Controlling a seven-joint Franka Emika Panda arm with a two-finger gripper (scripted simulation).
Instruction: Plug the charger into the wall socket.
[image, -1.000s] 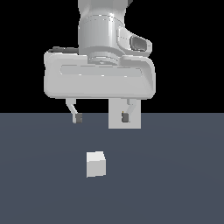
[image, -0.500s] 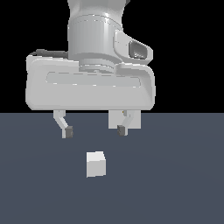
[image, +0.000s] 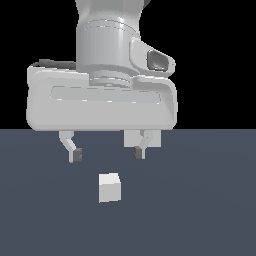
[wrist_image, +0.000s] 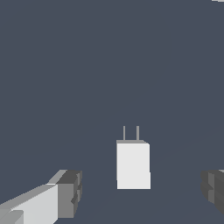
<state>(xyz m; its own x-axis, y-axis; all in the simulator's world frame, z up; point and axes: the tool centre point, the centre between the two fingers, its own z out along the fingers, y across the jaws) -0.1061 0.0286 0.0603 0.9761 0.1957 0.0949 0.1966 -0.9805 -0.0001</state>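
The end effector (image: 107, 154) has dropped closer to the charger (image: 110, 187) on the worktop (image: 210, 210), its fingers spread apart, so a grab looks imminent.

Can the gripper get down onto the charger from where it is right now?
Probably yes. The gripper hangs open above the charger, which looks narrower than its opening, and nothing lies between them on the floor. In the wrist view the charger sits between the fingers.
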